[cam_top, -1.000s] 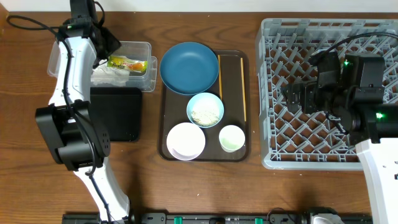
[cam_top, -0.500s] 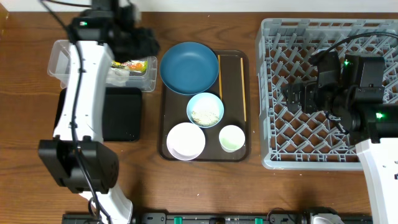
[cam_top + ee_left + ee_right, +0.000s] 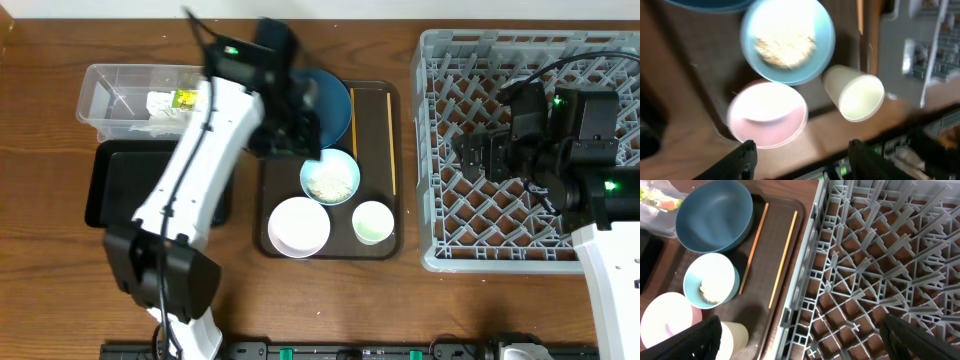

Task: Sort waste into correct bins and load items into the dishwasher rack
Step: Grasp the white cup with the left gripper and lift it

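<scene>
My left gripper (image 3: 297, 138) hangs open and empty above the brown tray, high over the bowls; its open fingers frame the bottom of the left wrist view (image 3: 802, 152). Below it are the light-blue bowl (image 3: 787, 40) with rice scraps (image 3: 785, 45), the white bowl (image 3: 767, 115) and the small white cup (image 3: 855, 92). The dark-blue bowl (image 3: 335, 105) is partly hidden by the arm. Two chopsticks (image 3: 354, 120) (image 3: 390, 140) lie on the tray's right side. My right gripper (image 3: 470, 155) is open and empty over the grey rack (image 3: 530, 60). Tissue and the wrapper (image 3: 185, 98) lie in the clear box (image 3: 105, 95).
The black tray (image 3: 120, 190) lies in front of the clear box, partly under my left arm. The brown serving tray (image 3: 395, 245) sits between the bins and the rack. The right wrist view shows the rack's left wall (image 3: 805, 280) next to the tray and the cup (image 3: 732, 337).
My left arm has swung right, from over the clear box to above the brown tray's bowls. The right arm has not moved.
</scene>
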You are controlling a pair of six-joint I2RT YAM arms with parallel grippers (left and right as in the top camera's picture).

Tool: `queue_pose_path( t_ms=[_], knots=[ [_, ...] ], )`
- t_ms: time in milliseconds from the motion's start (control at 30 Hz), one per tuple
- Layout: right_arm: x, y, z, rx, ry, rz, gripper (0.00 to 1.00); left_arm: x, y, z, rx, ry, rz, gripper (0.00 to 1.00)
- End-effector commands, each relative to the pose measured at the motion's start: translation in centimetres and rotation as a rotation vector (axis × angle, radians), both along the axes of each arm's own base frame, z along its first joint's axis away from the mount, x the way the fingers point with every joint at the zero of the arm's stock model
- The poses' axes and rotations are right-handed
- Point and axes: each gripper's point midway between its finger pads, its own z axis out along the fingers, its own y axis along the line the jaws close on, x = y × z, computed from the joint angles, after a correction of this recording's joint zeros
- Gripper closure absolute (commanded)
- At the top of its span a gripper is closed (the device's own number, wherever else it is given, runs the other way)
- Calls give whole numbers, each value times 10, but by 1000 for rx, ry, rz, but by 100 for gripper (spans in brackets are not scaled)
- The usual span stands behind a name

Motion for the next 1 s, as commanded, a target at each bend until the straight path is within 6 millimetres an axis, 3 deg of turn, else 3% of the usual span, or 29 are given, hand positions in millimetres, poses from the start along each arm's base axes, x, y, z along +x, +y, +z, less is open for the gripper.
queue_pose_path(
  t_ms=[0, 233, 433, 633, 800, 967],
  knots=[
    [1, 2, 8, 18, -14, -2, 1, -23, -21, -5, 30, 35, -60, 39],
    [1, 3, 7, 23, -10, 2, 1, -58, -48, -34, 191, 34, -119, 38],
    [0, 3, 7, 23, -8, 3, 1, -59, -83, -77, 152, -12, -71, 38],
    [-3, 3, 4, 21, 9, 3, 1, -56, -83, -105, 145, -19, -30, 40],
    [-3, 3, 4, 22, 9, 3, 1, -56, -84, -114, 142, -21, -30, 54],
    [-3, 3, 4, 22, 10, 3, 1, -61, -80, -128, 156, 0, 2, 63]
  ],
)
